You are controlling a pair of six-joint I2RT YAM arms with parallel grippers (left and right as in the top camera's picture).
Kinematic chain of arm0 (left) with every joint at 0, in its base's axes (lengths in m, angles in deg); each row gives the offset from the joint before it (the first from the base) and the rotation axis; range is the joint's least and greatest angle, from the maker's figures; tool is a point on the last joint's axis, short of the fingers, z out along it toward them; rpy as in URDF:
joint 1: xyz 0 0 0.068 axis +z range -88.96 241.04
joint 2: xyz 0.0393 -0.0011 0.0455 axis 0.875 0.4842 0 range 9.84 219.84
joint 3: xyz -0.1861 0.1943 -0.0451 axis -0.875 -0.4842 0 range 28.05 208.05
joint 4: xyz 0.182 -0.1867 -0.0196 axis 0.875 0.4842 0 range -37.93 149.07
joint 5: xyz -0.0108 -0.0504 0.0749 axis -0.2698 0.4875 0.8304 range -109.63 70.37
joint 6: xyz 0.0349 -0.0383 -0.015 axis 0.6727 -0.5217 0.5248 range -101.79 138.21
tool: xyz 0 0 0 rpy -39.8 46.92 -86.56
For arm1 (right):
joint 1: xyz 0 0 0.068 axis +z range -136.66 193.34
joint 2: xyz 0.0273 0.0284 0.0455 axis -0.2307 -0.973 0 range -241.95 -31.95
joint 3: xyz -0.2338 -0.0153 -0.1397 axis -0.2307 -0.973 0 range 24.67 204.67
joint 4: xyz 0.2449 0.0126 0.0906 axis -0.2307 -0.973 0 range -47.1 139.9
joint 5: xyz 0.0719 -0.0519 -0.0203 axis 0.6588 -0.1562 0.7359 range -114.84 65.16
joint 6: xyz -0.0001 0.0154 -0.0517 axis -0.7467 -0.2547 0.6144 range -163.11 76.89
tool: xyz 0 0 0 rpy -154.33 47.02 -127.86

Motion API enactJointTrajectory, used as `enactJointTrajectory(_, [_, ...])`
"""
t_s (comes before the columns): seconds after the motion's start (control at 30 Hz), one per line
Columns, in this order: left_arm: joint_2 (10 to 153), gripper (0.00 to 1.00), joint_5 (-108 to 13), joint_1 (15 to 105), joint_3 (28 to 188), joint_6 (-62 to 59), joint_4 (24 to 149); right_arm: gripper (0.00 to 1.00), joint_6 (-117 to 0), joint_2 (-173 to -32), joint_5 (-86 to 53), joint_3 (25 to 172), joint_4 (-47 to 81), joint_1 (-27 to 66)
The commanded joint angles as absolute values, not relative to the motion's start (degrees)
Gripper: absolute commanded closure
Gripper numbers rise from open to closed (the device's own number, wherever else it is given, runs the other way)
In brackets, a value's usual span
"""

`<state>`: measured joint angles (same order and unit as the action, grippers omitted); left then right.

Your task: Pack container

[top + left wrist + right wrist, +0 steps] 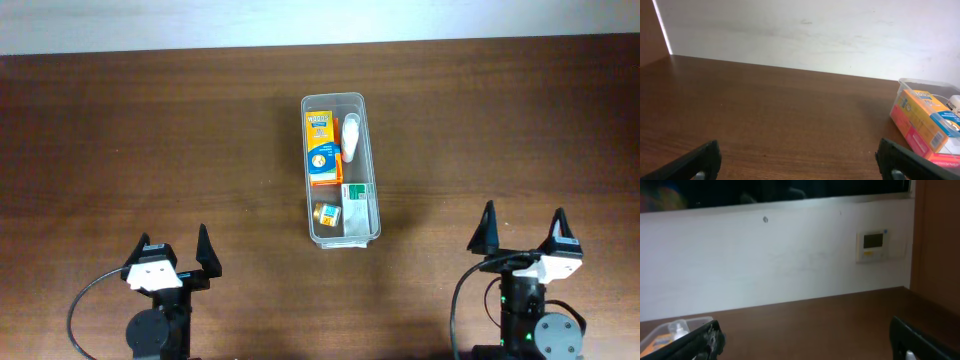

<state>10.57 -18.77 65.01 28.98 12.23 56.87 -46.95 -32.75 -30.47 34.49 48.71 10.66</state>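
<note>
The clear plastic container (341,239) stands lengthwise at the middle of the brown table. Inside it lie an orange box (320,148), a white bottle (351,138), a small orange-and-teal bottle (327,214) and a green-and-white packet (358,193). The left wrist view catches the container (920,83) at its right edge with the orange box (925,114) leaning in it. In the right wrist view a corner of the container (660,328) shows at lower left. My left gripper (174,243) is open near the front left. My right gripper (523,221) is open near the front right. Neither holds anything.
A white wall (805,30) backs the table's far edge. A small wall panel with a display (873,245) hangs on the wall at the right. Bare wood (150,140) lies around the container on both sides.
</note>
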Motion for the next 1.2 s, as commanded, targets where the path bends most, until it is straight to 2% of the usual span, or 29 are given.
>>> enactJointTrajectory(0.0, [10.13,0.0,-18.4,64.79,28.56,13.17,56.8,0.02,-46.31,-32.14,-29.48,31.04,50.65,11.18])
enactJointTrajectory(0.27, [10.13,0.01,-18.37,64.79,28.56,13.17,56.8,0.02,-46.31,-32.14,-29.46,25.01,55.11,11.18])
enactJointTrajectory(0.6, [10.13,0.01,-18.37,64.79,28.56,13.17,56.8,0.02,-46.51,-32.14,-29.09,24.99,45.54,13.32])
enactJointTrajectory(1.17, [10.13,0.0,-18.37,64.79,28.56,13.17,56.8,0.02,-46.53,-32.16,-29.09,24.99,45.65,13.32])
